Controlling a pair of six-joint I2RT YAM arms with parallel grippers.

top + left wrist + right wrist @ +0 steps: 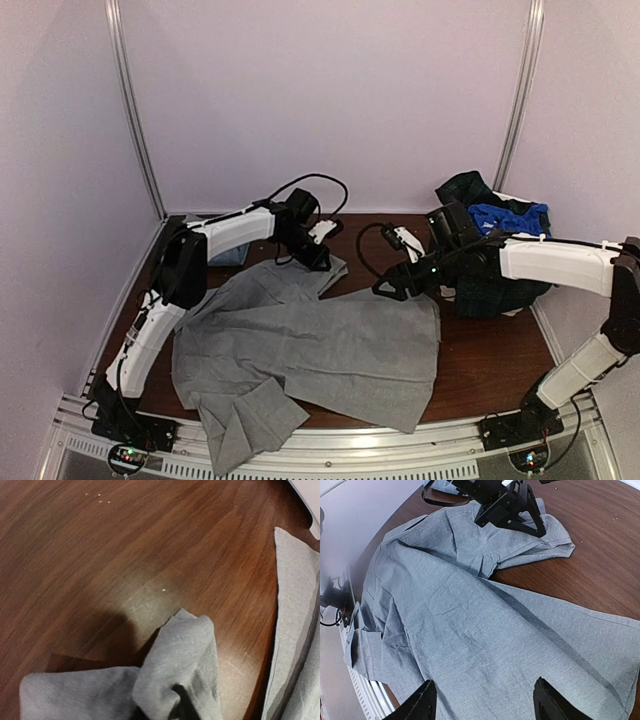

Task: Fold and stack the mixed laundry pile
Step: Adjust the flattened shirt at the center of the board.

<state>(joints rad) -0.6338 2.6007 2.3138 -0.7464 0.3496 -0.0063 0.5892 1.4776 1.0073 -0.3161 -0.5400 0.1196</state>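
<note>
A large grey garment (pixel 320 345) lies spread over the table, one sleeve hanging off the front edge. My left gripper (pixel 322 258) sits at its far corner. In the left wrist view the grey cloth (pixel 180 655) bunches up around the dark jaws (pixel 182 705), pinched between them. My right gripper (pixel 392 287) hovers over the garment's far right edge. Its black fingertips (pixel 420 705) stand wide apart above the flat cloth (pixel 470 630), holding nothing. The mixed laundry pile (pixel 500 293), dark plaid with a bright blue piece (pixel 510 215), sits at the back right behind my right arm.
A blue-grey folded piece (pixel 228 255) lies at the back left, partly hidden by my left arm. Bare brown table (pixel 490 360) shows at the front right. Pale walls close in the sides and back. A metal rail (pixel 330 460) runs along the front.
</note>
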